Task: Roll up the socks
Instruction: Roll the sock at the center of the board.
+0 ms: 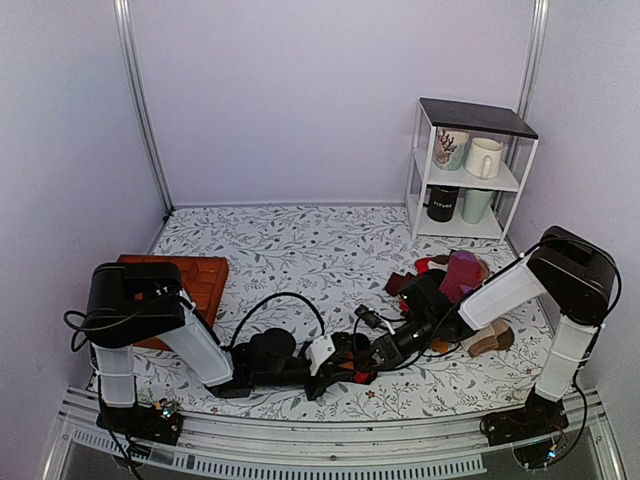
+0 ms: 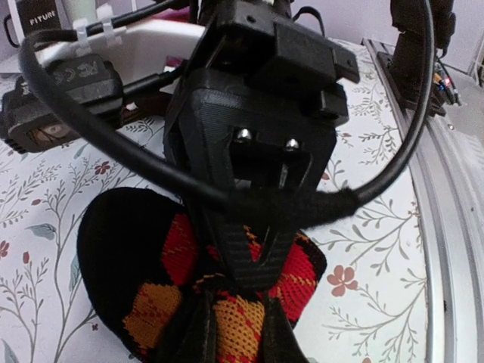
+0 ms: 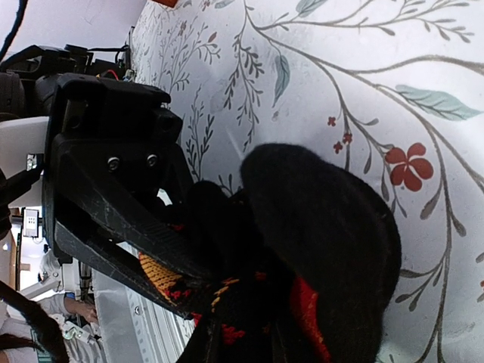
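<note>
The socks form a bunched black knit roll with red and orange diamonds, lying on the floral tablecloth near the front edge. My left gripper is shut on an orange diamond of the socks, with fabric pinched between its fingers. From the opposite side my right gripper meets it, its fingers pressed together on the same roll. In the right wrist view the black end of the socks bulges ahead of my right gripper, and the left gripper clamps orange knit.
A heap of other socks in maroon, purple and black lies at the right, with a brown piece nearer. An orange-brown tray sits at the left. A white shelf with mugs stands back right. Black cables loop over the arms.
</note>
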Controlling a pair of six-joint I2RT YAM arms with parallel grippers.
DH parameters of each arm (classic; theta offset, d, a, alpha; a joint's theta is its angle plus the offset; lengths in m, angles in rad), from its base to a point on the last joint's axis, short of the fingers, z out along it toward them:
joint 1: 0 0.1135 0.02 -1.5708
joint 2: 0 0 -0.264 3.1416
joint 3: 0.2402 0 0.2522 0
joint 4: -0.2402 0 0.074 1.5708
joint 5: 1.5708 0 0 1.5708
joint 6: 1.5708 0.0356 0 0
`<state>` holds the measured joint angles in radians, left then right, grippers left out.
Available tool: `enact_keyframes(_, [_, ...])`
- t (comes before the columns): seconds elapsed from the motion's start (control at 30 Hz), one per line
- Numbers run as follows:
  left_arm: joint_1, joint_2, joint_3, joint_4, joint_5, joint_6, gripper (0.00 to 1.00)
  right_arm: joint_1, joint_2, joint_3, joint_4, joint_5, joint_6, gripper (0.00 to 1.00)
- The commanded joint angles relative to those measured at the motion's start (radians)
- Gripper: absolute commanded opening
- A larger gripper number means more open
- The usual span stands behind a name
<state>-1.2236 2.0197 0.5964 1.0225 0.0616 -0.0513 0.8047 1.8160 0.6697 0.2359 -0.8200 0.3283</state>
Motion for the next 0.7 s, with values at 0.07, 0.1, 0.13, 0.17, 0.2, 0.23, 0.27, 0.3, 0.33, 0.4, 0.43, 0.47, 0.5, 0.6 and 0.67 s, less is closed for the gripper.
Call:
enact_keyframes(0.07, [-0.040,0.115,-0.002,-0.428,0.213,-0.087,0.00,0.033,0.103,0.025,-0.190,0.122,-0.049,0.12])
enact_keyframes(0.1, [-0.043,0.117,0.002,-0.439,0.218,-0.092,0.00,0.033,0.110,0.034,-0.197,0.116,-0.059,0.12])
enact_keyframes(0.13, [-0.046,0.113,-0.008,-0.422,0.226,-0.094,0.00,0.033,0.115,0.039,-0.202,0.114,-0.066,0.12])
enact_keyframes(0.17, [-0.046,0.102,-0.028,-0.389,0.229,-0.094,0.12,0.034,0.120,0.041,-0.203,0.116,-0.069,0.12])
enact_keyframes(0.2, [-0.049,0.086,-0.053,-0.349,0.214,-0.097,0.32,0.034,0.122,0.041,-0.203,0.118,-0.074,0.11])
enact_keyframes(0.23, [-0.049,0.064,-0.080,-0.313,0.198,-0.098,0.52,0.033,0.123,0.039,-0.203,0.120,-0.076,0.11])
enact_keyframes(0.27, [-0.048,0.038,-0.108,-0.278,0.185,-0.090,0.66,0.034,0.123,0.036,-0.202,0.125,-0.077,0.11])
enact_keyframes(0.3, [-0.050,0.006,-0.133,-0.241,0.162,-0.082,0.71,0.034,0.122,0.035,-0.201,0.129,-0.076,0.11])
enact_keyframes(0.33, [-0.051,-0.031,-0.163,-0.203,0.139,-0.075,0.72,0.034,0.119,0.033,-0.202,0.132,-0.075,0.11])
enact_keyframes(0.4, [-0.052,-0.136,-0.220,-0.130,0.077,-0.055,0.72,0.034,0.109,0.028,-0.202,0.137,-0.074,0.11])
enact_keyframes(0.43, [-0.051,-0.192,-0.249,-0.105,0.051,-0.042,0.72,0.033,0.106,0.026,-0.202,0.140,-0.073,0.11])
enact_keyframes(0.47, [-0.051,-0.235,-0.261,-0.097,0.027,-0.027,0.87,0.034,0.102,0.027,-0.203,0.142,-0.072,0.11])
enact_keyframes(0.5, [-0.051,-0.275,-0.267,-0.100,0.009,-0.010,0.98,0.033,0.101,0.027,-0.204,0.142,-0.071,0.11])
enact_keyframes(0.6, [-0.051,-0.357,-0.264,-0.134,-0.009,0.032,1.00,0.034,0.101,0.031,-0.205,0.144,-0.071,0.11])
enact_keyframes(0.67, [-0.050,-0.387,-0.263,-0.133,-0.019,0.033,0.99,0.032,0.102,0.031,-0.203,0.147,-0.068,0.11])
